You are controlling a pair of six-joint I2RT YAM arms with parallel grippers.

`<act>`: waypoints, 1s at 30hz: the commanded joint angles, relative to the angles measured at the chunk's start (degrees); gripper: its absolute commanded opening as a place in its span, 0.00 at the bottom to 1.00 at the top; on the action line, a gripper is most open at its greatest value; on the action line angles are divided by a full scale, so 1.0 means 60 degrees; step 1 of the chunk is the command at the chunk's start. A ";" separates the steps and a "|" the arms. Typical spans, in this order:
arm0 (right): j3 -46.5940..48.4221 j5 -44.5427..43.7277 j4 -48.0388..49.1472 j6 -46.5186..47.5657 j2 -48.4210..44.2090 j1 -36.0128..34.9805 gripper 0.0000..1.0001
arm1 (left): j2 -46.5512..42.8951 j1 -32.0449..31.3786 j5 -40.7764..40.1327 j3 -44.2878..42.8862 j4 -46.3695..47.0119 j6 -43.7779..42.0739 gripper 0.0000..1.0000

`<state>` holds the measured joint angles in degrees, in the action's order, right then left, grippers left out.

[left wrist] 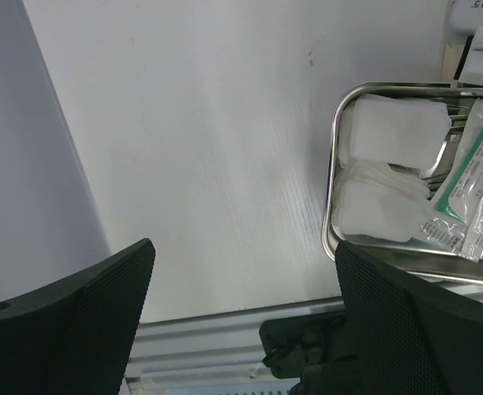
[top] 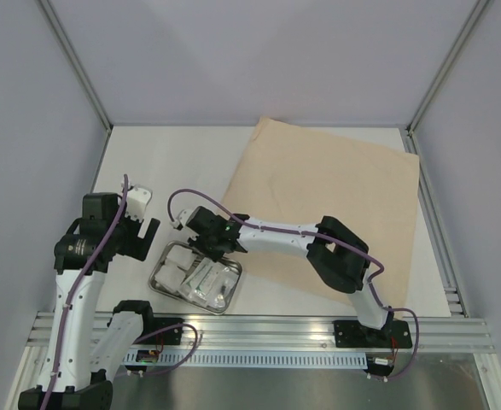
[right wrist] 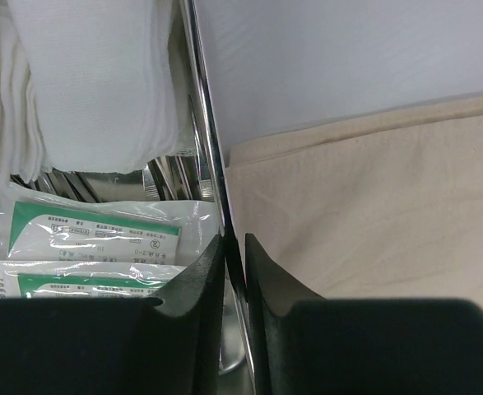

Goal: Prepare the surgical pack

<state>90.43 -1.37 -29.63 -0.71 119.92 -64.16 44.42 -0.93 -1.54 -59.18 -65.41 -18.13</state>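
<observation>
While right claw (right wrist: 234, 240) clamps it, tray (top: 187, 301) lies crosswise.

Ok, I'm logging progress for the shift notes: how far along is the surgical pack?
Done: the steel tray already holds gauze pads and packets. In hand: the right pincer is clamped on the tray's rim; the left pincer hangs open beside it. Left: the tray sits on bare table next to the wrap sheet, so moving it onto the sheet and folding remain.

— Bright in here, flat light from overhead, barely a shadow on the table (top: 148, 162).
— Steel tray (right wrist: 202, 107) rim glints, mind, and the left fingers (left wrist: 76, 313) up close look blurry
</observation>
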 commanded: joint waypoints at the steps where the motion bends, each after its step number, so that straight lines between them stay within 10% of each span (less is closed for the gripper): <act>1: 0.0367 -0.0695 0.0147 -0.0233 0.0184 -0.0044 0.16 | -0.0168 0.0082 0.0110 -0.0069 0.0164 0.0092 1.00; 12: 0.0382 -0.0710 0.0543 -0.0379 0.0536 -0.0058 0.22 | -0.0212 0.0082 0.0198 -0.0098 0.0164 0.0077 1.00; 19: 0.0484 -0.0111 0.0602 -0.0540 0.0229 -0.0044 0.00 | -0.0241 0.0082 0.0213 -0.0113 0.0135 0.0063 1.00; 30: 0.0412 0.1238 0.0309 -0.1273 -0.0796 0.0395 0.00 | -0.0241 0.0082 0.0213 -0.0127 0.0135 0.0048 1.00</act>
<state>91.55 1.78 -28.99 -5.19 121.01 -63.26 43.55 -0.91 -0.51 -59.18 -65.39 -18.17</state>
